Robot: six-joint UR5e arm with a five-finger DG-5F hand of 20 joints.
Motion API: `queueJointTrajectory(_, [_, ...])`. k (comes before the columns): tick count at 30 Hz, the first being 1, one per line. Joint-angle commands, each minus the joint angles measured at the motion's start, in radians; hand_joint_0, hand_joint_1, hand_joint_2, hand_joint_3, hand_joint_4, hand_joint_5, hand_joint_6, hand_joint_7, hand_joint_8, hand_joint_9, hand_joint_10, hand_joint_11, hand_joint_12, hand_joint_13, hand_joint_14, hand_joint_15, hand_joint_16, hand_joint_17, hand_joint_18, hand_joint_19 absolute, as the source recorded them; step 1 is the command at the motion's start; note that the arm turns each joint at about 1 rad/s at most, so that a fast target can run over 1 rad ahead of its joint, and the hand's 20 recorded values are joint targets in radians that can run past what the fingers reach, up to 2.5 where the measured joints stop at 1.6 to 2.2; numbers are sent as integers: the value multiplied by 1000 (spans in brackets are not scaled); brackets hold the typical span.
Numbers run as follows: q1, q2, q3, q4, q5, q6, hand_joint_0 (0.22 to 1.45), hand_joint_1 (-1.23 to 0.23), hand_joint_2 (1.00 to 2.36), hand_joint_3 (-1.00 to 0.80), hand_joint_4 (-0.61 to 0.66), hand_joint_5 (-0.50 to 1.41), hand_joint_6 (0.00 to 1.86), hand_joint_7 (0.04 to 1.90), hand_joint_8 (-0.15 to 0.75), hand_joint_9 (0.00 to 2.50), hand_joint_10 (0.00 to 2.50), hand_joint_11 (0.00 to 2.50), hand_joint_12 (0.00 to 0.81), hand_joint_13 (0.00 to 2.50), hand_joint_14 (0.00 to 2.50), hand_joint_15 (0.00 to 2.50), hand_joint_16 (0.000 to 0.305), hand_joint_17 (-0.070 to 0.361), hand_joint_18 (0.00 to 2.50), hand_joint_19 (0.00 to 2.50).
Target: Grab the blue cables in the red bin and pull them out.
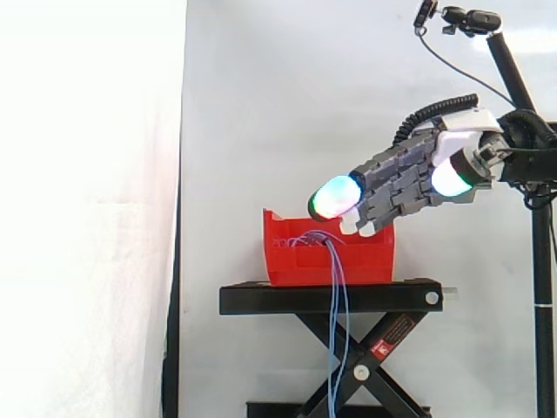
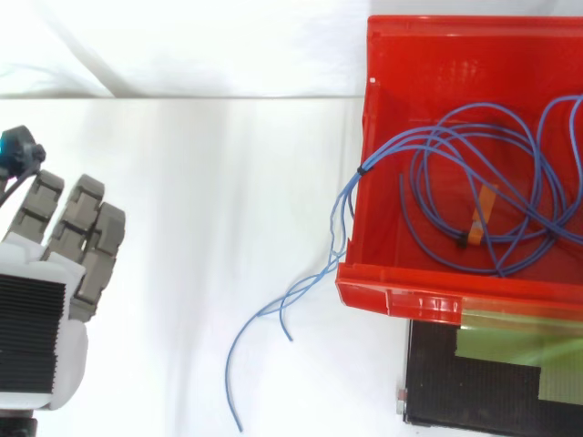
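I'm seeing the hand (image 1: 400, 178) hovering above the bin's (image 1: 365, 261) right side in the side view, fingers lying straight and relaxed, grasping nothing. Cables (image 1: 338, 296) are sitting coiled in the bin, with several strands spilling over its wall and hanging down past the stand (image 1: 261, 299), apart from the hand.

You have a white curtain (image 1: 261, 104) behind the hand (image 1: 409, 178), and its panel farther out ahead of the hand is lit much brighter. Below the hand stands a black scissor stand (image 1: 261, 300). Behind the wrist a black pole (image 1: 544, 279) rises, carrying a small camera (image 1: 474, 19).
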Motion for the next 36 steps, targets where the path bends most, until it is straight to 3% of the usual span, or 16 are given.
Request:
queueJointTrajectory(1, [9,-1,5,-9,0,-170,775,-858,1000,-1000,101,497,7,195,232,495,10,270,337,319,11,289,46,103,178,455])
queueJointTrajectory(5, [15,-7,5,-5,-3,-190,774,-853,1000,-1000,100,496,7,191,231,491,10,269,337,316,11,289,46,103,176,452])
queueJointTrajectory(12, [24,-59,12,23,-15,-190,774,-851,1000,-1000,104,495,7,194,232,494,10,261,337,308,11,287,46,103,173,455])
queueJointTrajectory(22, [39,-64,18,18,-18,-193,773,-850,1000,-1000,106,497,8,197,232,494,10,270,338,307,11,287,46,103,173,456])
queueJointTrajectory(30, [47,-110,20,26,-19,-192,772,-847,1000,-1000,112,499,7,193,233,494,10,269,338,307,11,286,46,103,172,456])
queueJointTrajectory(36, [53,-113,20,35,-24,-198,771,-845,1000,-1000,119,498,8,197,233,495,10,274,338,307,11,289,46,103,171,456])
